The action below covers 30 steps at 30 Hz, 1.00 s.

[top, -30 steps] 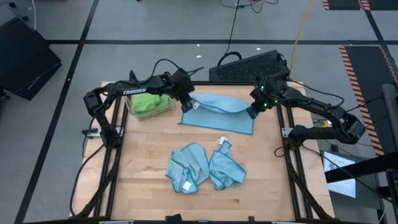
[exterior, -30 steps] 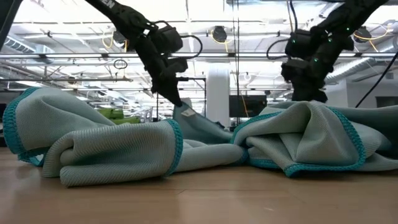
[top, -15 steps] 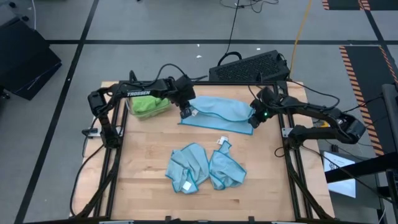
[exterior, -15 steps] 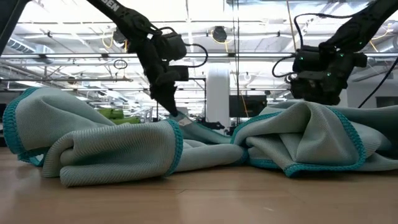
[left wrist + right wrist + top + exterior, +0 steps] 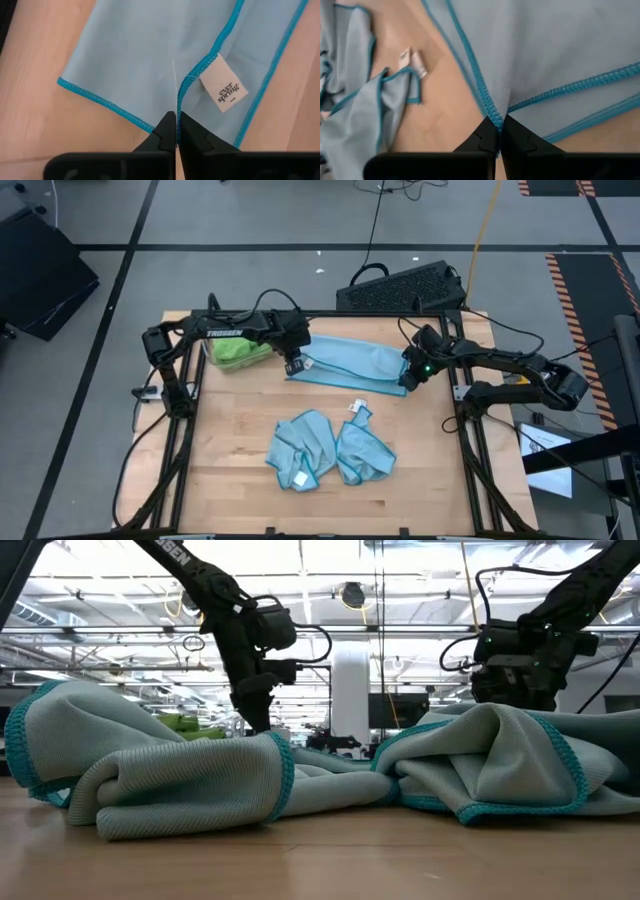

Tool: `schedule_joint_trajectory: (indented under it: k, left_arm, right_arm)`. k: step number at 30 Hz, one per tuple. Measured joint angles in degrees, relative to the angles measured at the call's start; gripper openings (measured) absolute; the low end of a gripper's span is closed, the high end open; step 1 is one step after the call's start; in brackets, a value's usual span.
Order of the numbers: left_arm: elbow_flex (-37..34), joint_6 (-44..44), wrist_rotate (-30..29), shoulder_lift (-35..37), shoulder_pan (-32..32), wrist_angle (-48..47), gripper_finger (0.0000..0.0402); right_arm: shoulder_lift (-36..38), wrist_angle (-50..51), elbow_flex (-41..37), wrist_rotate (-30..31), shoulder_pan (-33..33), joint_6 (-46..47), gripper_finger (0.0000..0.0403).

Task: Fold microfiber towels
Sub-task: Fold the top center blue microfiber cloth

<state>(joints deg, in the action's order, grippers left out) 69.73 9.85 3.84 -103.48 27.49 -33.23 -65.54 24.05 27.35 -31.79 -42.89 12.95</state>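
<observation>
Both grippers have lowered the folded blue towel (image 5: 350, 365) flat at upper centre; left gripper (image 5: 294, 365) and right gripper (image 5: 406, 379) pinch its ends. Two crumpled blue towels (image 5: 330, 448) lie lower centre, green ones (image 5: 235, 348) upper left, on the wooden table (image 5: 230, 440).

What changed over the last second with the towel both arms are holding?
Both grippers, the left gripper and right gripper, came down toward the table, still shut on the light blue towel, laying its raised fold flat. The two crumpled blue towels and the green towels stayed put.

The wooden table (image 5: 230, 480) bears three blue towels (image 5: 350, 362) and a bin (image 5: 238, 350).
</observation>
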Motion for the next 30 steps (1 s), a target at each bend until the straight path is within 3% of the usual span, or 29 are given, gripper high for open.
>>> schedule_joint_trajectory:
  k: [17, 22, 30]
  left_arm:
    - [0.0, 0.4, 2.6, 0.3, -1.9, -1.8, 0.001]
    - [0.0, 0.1, 2.6, 0.3, -1.9, -1.8, 0.0013]
    - [0.0, -3.0, 6.3, 0.3, -1.9, -1.9, 0.0085]
  right_arm:
    - [0.0, 2.9, 0.0, 1.7, 0.0, -0.2, 0.0014]
    - [0.0, 3.0, 0.0, 1.6, 0.0, 0.6, 0.0054]
    - [0.4, 5.0, 0.0, 0.0, 0.0, 6.7, 0.016]
